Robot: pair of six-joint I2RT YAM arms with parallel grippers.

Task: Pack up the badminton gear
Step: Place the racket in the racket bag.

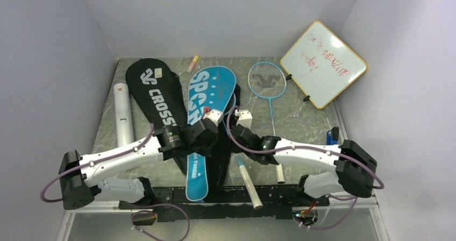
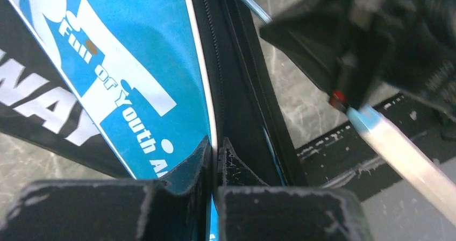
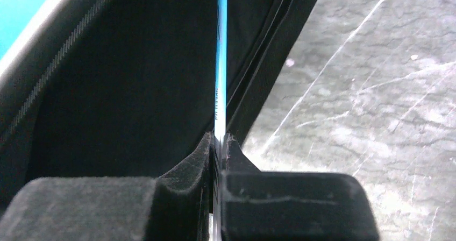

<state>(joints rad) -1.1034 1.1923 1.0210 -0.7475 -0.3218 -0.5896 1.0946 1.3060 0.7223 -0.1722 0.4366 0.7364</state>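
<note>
Now, left tool (image 2: pixel 215 147) pinching blue cover (image 2: pixel 134 47) edge, right tool (image 3: pixel 219 140) clamped on light-blue racket (image 3: pixel 221 47) shaft.

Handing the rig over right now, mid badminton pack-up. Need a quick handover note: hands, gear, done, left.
Left hand: shut on the edge of the blue SPORT cover.
Right hand: shut on the blue shaft of a racket. The shaft runs into the cover's dark opening, the head is partly hidden, and the white grip sticks out toward the arm bases.
Elsewhere: second racket lies uncovered right of the covers; black CROSSWAY cover left of the blue one; white tube far left. No shuttlecocks in view.
Done: nothing visibly packed and closed.
Left: seat this racket, close the cover, pack the rest.
</note>
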